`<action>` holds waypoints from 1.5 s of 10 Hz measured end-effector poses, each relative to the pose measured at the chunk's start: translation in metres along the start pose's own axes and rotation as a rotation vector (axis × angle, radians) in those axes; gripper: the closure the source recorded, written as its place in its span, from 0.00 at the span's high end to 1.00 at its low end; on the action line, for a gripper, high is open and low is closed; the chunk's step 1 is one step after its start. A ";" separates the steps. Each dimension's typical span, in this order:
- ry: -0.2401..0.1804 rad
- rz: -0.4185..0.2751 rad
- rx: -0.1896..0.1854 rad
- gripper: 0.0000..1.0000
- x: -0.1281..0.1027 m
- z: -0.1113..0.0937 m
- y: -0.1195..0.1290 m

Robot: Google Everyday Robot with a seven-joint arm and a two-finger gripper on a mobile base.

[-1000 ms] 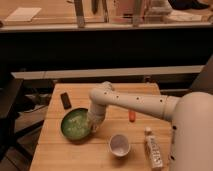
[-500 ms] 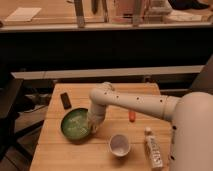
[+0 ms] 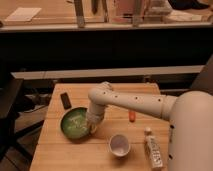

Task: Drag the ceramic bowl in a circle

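Observation:
The ceramic bowl (image 3: pixel 75 124) is a wide shallow green bowl with a darker rim and a pale speckled inside, resting on the left half of the wooden table (image 3: pixel 55 152). My white arm reaches in from the right and bends down to the bowl's right rim. The gripper (image 3: pixel 93 128) sits at that right rim, touching or just inside the edge.
A small white cup (image 3: pixel 119 145) stands to the front right of the bowl. A white bottle (image 3: pixel 153 149) lies near the table's right edge. A small orange object (image 3: pixel 132 116) lies behind the cup. A dark rectangular object (image 3: pixel 65 100) lies at the back left.

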 end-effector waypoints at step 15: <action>-0.014 0.132 0.016 0.01 0.007 -0.002 -0.005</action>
